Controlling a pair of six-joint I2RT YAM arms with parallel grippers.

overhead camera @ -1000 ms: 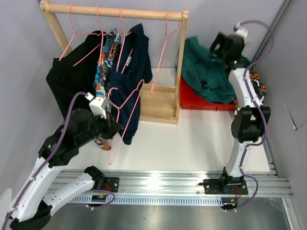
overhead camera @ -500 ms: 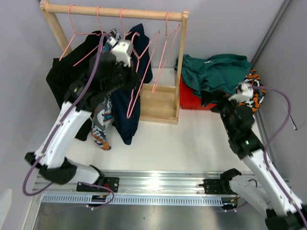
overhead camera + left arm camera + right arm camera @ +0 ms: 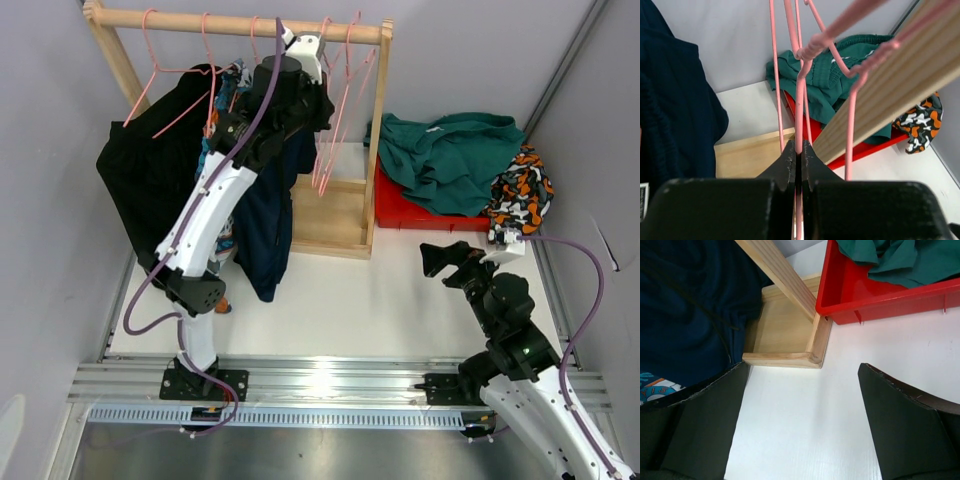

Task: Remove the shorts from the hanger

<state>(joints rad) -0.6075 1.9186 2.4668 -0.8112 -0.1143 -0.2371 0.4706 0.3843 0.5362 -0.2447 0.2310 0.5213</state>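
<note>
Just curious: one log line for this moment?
left gripper: shut on pink hanger | right gripper: open, empty | teal shorts: in red bin

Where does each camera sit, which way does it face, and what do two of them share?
Top external: above and behind the bases, looking down on table, wooden rack, red bin; left arm and right arm show.
Left wrist: up by the rack's rail, looking along the shut left claw pinching a pink hanger.
Right wrist: low over the table, facing the rack's base; the open right claw frames it.
Shared: both wrist views catch the red bin holding teal shorts.
</note>
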